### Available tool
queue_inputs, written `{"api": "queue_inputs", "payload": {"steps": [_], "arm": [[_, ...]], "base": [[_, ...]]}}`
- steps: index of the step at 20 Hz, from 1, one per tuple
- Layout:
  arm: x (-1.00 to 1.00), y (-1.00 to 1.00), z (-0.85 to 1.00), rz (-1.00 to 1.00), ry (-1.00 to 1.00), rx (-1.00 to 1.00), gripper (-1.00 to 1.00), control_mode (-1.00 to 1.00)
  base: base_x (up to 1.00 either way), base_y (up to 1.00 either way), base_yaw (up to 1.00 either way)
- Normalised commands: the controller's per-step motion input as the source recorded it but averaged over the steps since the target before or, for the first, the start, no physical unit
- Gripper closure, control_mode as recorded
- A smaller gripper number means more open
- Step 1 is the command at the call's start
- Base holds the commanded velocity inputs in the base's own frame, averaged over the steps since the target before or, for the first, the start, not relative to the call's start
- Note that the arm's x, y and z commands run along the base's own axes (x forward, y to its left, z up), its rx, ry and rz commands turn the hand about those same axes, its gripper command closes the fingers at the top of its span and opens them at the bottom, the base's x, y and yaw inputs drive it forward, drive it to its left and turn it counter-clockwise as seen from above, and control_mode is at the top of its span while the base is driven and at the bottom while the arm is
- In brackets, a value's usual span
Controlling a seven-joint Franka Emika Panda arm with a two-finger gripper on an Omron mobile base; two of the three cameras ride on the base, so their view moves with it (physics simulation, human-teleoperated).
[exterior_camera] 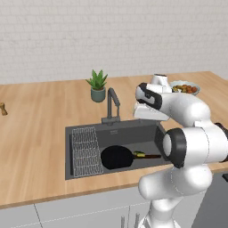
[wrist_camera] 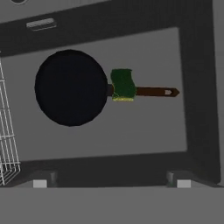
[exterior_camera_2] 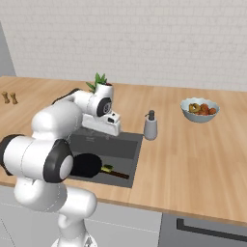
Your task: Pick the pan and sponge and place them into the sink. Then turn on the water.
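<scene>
Gripper (wrist_camera: 111,183) hangs over the sink (wrist_camera: 144,140), jaws spread wide and holding nothing. The pan (wrist_camera: 71,87) lies flat on the sink floor beside the rack (exterior_camera: 85,150), and the sponge (wrist_camera: 123,84) sits on its handle right by the rim.

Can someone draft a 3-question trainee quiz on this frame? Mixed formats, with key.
1. True or false: the pan lies inside the sink.
2. The sponge rests: A) on the counter, B) on the pan's handle, next to the pan's rim, C) on the wire rack.
3. Name the task step that is not yet done, judging by the faucet.

Key: 1 true. 2 B. 3 turning on the water; no stream runs from the faucet, and the gripper stands open above the sink.
</scene>
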Motion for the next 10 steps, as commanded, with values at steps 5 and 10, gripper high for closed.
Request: {"api": "queue_inputs", "payload": {"steps": [5,10], "arm": [[0.00,0.00,0.00,0.00,0.00,0.00,-1.00,-1.00],[0.00,0.00,0.00,0.00,-0.03,0.03,-1.00,-1.00]], "base": [[0.00,0.00,0.00],[0.00,0.00,0.00]]}}
